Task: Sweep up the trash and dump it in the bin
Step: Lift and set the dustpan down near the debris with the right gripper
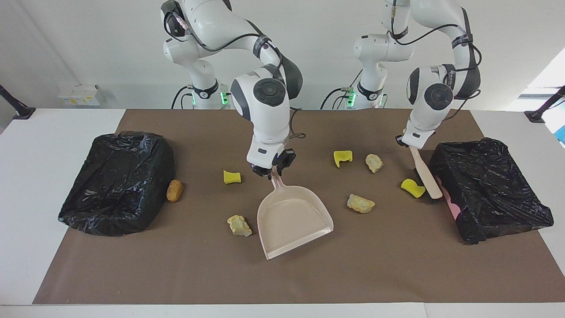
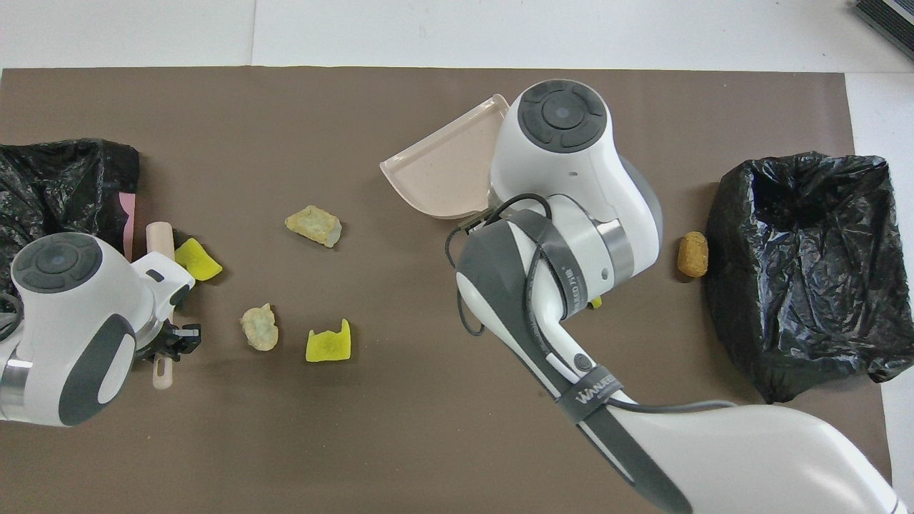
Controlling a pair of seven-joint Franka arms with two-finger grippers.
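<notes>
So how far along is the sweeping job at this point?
Early. Done: tools are picked up. The right gripper is shut on the dustpan, whose tray is empty; the left gripper is shut on the brush, beside a yellow chunk. Left: all seven trash pieces lie on the mat, including the orange-brown lump beside a black-lined bin.

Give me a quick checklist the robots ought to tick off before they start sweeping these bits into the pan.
1. Dustpan gripped: ok, right gripper is shut on its handle.
2. Brush gripped: ok, left gripper is shut on its handle.
3. Brush next to trash: ok, bristle end sits beside a yellow chunk.
4. Pan flat on the brown mat: cannot tell.
5. Pan near that chunk: not ok, it is mid-table beside a beige lump.
6. Bin ready: ok, a black-lined bin sits at each end of the table.
</notes>
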